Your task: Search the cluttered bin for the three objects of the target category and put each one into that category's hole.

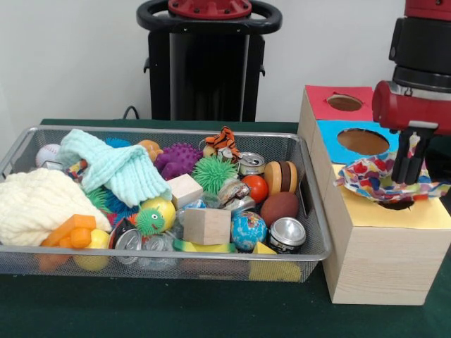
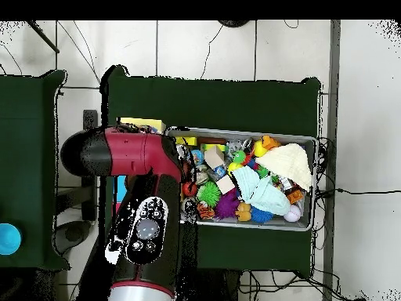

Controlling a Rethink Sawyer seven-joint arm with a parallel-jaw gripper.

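Your gripper is clamping colourful cloth; yellow hole is sitting directly below it, cloth hanging bunched up over opening.

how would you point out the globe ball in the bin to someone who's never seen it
Start at the wire mesh bin and go to its front right corner. Between the plain wooden cube and the silver can sits the globe ball, the only one printed blue with map-like patches.
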